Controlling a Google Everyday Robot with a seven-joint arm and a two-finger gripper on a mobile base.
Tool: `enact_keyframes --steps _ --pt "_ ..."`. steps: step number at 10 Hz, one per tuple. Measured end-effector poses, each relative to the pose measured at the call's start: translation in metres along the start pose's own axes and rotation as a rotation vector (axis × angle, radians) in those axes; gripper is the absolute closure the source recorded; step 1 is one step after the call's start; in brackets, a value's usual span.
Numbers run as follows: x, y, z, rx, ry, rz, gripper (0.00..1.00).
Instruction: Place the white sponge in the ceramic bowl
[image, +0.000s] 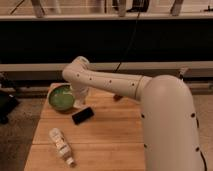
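The green ceramic bowl sits at the back left of the wooden table. My arm reaches in from the right, bends above the bowl and comes down. My gripper hangs at the bowl's right rim, well above the table. The end of the gripper looks pale. I cannot make out the white sponge as a separate thing, so it is hidden or merged with the gripper.
A black flat object lies on the table just in front of the gripper. A white labelled bottle lies on its side at the front left. A small dark reddish thing sits behind the arm. The arm's large white body covers the table's right side.
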Motion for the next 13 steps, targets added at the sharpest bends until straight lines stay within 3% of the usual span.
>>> enact_keyframes --steps 5,8,9,13 --pt "0.02 -0.046 0.019 0.056 -0.006 -0.017 0.98" --pt "0.036 -0.061 0.023 0.09 0.002 -0.006 0.7" --pt "0.036 -0.066 0.024 0.108 -0.002 -0.008 0.56" --pt "0.022 -0.09 0.029 0.142 -0.005 -0.041 0.22"
